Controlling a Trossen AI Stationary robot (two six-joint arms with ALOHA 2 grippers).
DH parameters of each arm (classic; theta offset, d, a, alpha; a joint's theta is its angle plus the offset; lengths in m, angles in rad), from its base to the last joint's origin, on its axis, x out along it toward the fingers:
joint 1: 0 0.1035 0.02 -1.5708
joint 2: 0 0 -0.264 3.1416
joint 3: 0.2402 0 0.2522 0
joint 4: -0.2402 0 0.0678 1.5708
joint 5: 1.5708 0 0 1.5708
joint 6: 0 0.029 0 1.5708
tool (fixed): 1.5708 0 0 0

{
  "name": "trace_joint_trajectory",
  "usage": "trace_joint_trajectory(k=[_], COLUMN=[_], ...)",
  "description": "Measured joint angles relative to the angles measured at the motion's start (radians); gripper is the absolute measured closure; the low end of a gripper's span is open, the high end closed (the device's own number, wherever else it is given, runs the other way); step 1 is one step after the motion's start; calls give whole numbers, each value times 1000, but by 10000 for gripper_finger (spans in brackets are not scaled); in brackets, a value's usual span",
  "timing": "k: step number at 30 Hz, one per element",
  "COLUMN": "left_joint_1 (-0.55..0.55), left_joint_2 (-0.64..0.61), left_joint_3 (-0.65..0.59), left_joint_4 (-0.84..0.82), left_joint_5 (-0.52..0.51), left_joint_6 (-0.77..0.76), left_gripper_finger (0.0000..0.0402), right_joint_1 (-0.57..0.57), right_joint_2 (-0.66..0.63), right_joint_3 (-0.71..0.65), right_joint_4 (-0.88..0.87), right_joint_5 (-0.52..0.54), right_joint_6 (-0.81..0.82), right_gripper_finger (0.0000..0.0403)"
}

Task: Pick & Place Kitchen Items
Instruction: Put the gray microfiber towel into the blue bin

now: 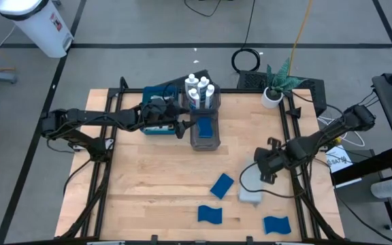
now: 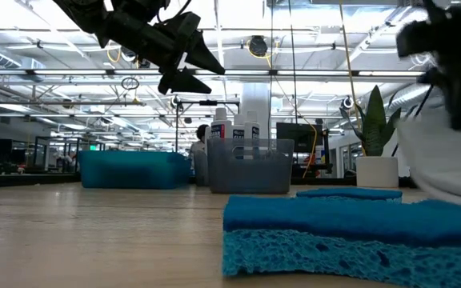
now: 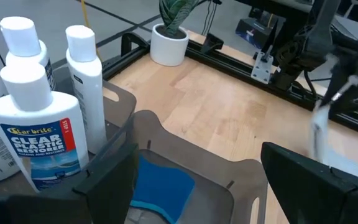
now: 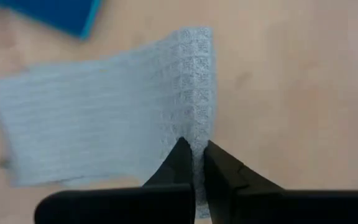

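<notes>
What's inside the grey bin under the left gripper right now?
A blue sponge lies in the grey bin below the open left gripper. The bin's floor nearest the camera is hidden by the fingers.

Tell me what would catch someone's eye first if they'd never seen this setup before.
Probably the right gripper, its jaws pinched shut on a fold of the light grey cloth at the table's right side. Next, the cluster of white bottles standing in a grey bin at the back centre, with a blue sponge in the neighbouring compartment and the left gripper hanging open beside it. Three more blue sponges lie scattered near the front edge.
</notes>
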Motion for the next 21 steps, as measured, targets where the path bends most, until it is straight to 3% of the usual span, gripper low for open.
trace_joint_trajectory(k=[5, 10, 21], left_joint_1=[-3, -3, -8], left_joint_2=[0, 0, 0], left_joint_3=[0, 0, 0], left_joint_4=[-1, -1, 13], left_joint_5=[1, 42, 62], left_joint_6=[-3, 2, 2], left_gripper_finger=[62, 62, 62], right_joint_1=[-2, -2, -90], right_joint_2=[-1, -1, 106], right_joint_3=[87, 92, 94], right_joint_4=[-11, 180, 568], right_joint_5=[191, 333, 410], right_joint_6=[-113, -298, -635], right_gripper_finger=[402, 402, 403])
